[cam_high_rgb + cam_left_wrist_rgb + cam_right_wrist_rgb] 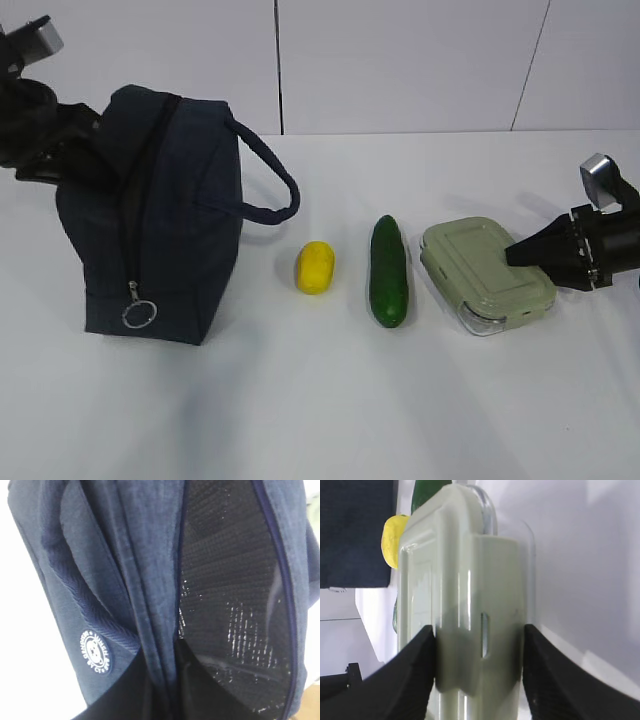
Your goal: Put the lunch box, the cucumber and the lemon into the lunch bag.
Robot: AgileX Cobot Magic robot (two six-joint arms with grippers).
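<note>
The navy lunch bag stands at the left, its zipper open along the top. At its left side my left gripper is shut on a fold of the lunch bag beside the opening, where the dark lining shows. To the bag's right lie the yellow lemon, the cucumber and the sage-lidded lunch box in a row. My right gripper is at the box's right end. Its fingers press both sides of the lunch box; the right gripper is shut on it.
A loop handle sticks out from the bag toward the lemon. The silver ring pull hangs low on the bag's near face. Beyond the box the right wrist view shows the lemon and the cucumber's tip.
</note>
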